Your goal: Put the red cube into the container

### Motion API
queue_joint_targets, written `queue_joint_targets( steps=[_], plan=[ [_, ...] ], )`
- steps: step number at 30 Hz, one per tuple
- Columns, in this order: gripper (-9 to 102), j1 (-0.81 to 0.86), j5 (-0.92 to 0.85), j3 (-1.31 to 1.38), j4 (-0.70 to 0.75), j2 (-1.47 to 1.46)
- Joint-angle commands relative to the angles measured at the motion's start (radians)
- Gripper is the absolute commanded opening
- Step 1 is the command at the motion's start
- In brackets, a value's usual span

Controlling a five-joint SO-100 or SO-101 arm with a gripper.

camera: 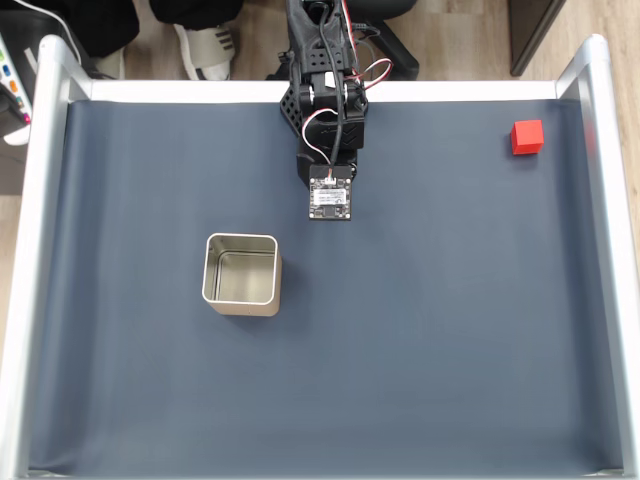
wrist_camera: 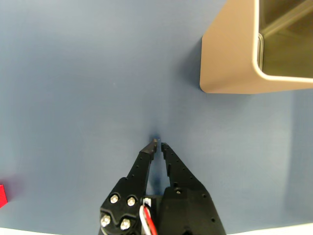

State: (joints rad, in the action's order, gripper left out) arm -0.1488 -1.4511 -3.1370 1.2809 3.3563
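Note:
The red cube sits on the dark mat at the far right in the fixed view, near the back rail; a red sliver of it shows at the left edge of the wrist view. The container, a square silver-beige tin, stands upright and empty left of centre; its outer wall fills the wrist view's upper right. My arm reaches in from the back middle, between the two. My gripper hangs just over bare mat, shut with nothing between its tips, apart from both cube and tin.
Raised silver rails border the mat on the left, right and back. A person's shoes rest on the floor behind the table. Bare mat lies between my arm and the cube.

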Motion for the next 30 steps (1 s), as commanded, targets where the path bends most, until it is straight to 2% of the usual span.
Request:
queue_joint_targets(
  steps=[1, 30],
  plan=[
    [0, 0.021, -0.023, 0.008, 0.006, -0.002],
    [0, 0.018, -0.012, 0.006, 0.008, 0.0]
  ],
)
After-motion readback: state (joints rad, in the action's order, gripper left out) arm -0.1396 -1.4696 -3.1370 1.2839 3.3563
